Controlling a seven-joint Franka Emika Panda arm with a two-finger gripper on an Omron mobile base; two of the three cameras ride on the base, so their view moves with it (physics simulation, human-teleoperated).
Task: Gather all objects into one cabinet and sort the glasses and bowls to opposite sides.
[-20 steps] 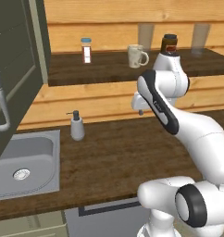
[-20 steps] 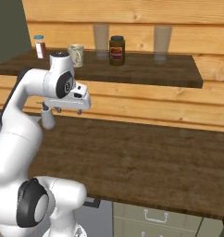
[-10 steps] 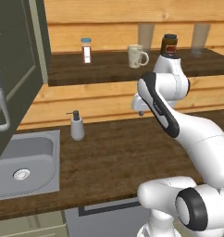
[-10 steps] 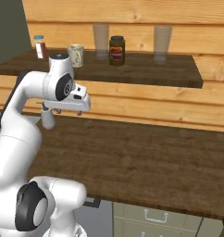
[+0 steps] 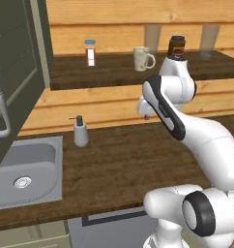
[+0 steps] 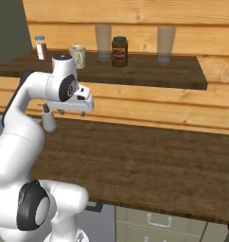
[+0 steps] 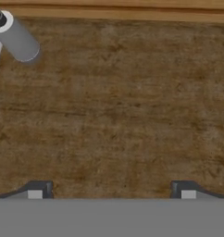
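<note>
While my gripper [image 6: 72, 113] hangs above the dark wood counter [image 6: 149, 160], its jaws stand spread as wide as they go, with nothing between them and nothing touching them; in the hand view the two dark fingertips [image 7: 40, 190] sit far apart over bare wood grain. From that view, a grey soap dispenser [image 7: 14, 37] with a dark pump top lies up and to the left of the fingers, well apart from them; in the right base view the same dispenser [image 6: 48, 121] stands on the counter just beyond the hand, to its left. Further left of the hand and lower, I see a steel sink [image 5: 24, 169] set into the counter. Above and behind the hand runs a dark wooden shelf [image 6: 182, 75], and on it, from left to right, stand a small bottle with a blue cap and red label [image 6: 40, 47], a cream mug [image 6: 78, 56], a clear glass [image 6: 103, 41], a brown jar with a dark lid [image 6: 119, 51] and a second clear glass [image 6: 165, 44]. None of these is near the fingers. Far to the hand's left the olive-grey cabinet door [image 5: 15, 72] stands open with its long grey bar handle [image 5: 0, 104] facing me.
</note>
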